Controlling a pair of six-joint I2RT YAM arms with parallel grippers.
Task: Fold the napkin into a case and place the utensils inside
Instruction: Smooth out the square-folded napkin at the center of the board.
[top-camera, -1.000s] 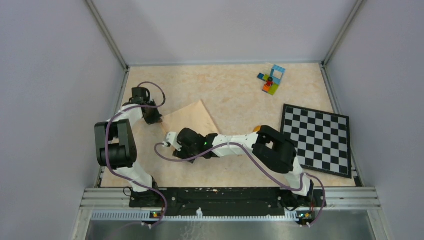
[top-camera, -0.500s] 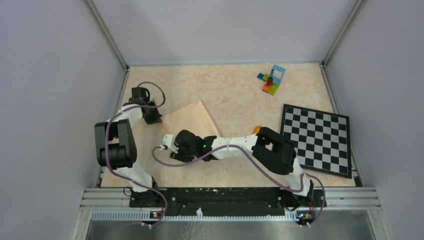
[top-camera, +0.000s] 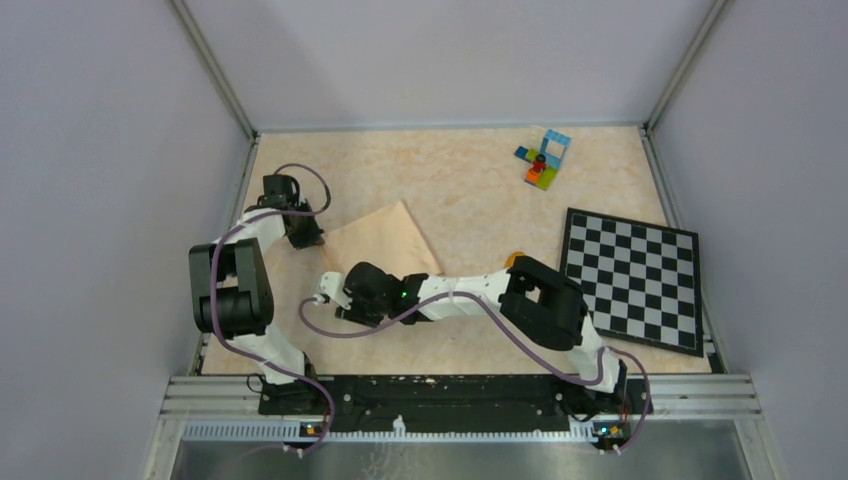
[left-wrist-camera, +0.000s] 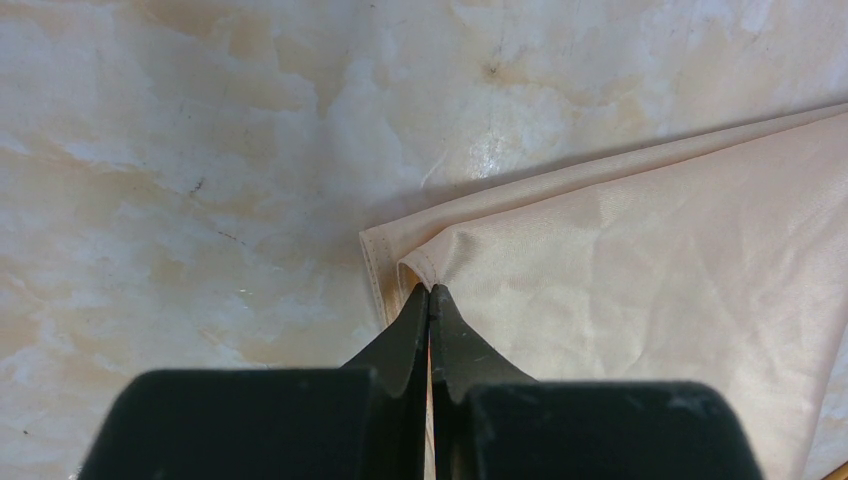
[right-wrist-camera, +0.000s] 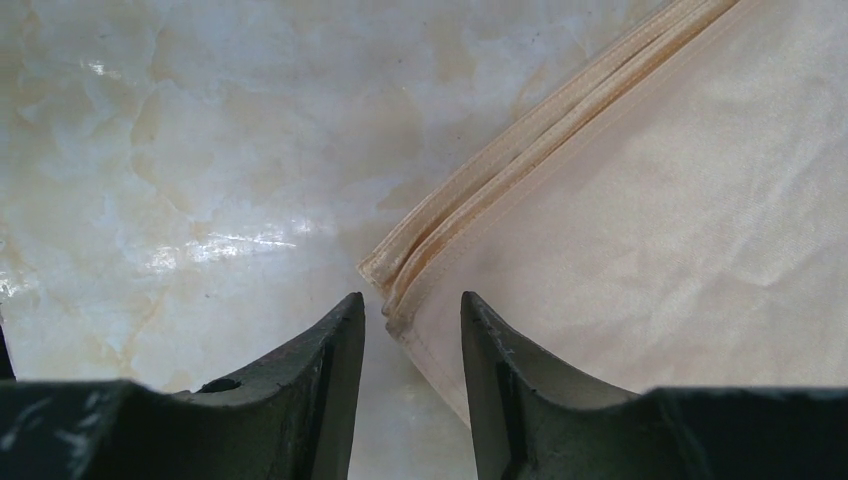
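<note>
The peach-tan napkin (top-camera: 385, 238) lies folded flat left of the table's middle. My left gripper (top-camera: 306, 236) is at its far left corner. In the left wrist view the gripper (left-wrist-camera: 430, 290) is shut on the corner of the top layer of the napkin (left-wrist-camera: 650, 250), and the layer below lies flat. My right gripper (top-camera: 333, 290) is open at the napkin's near left corner. In the right wrist view its fingertips (right-wrist-camera: 411, 298) straddle the stacked hems of the napkin (right-wrist-camera: 640, 200). A small orange tip (top-camera: 513, 259) shows by the right arm's elbow; the rest of the utensils is hidden.
A black-and-white checkered board (top-camera: 632, 278) lies at the right. Multicoloured toy bricks (top-camera: 543, 158) sit at the far right. The right arm stretches across the table's middle, its cable looping near the front. Walls close in the left, right and back.
My right gripper has moved left and a little nearer, to the napkin's near left corner. The left gripper holds still.
</note>
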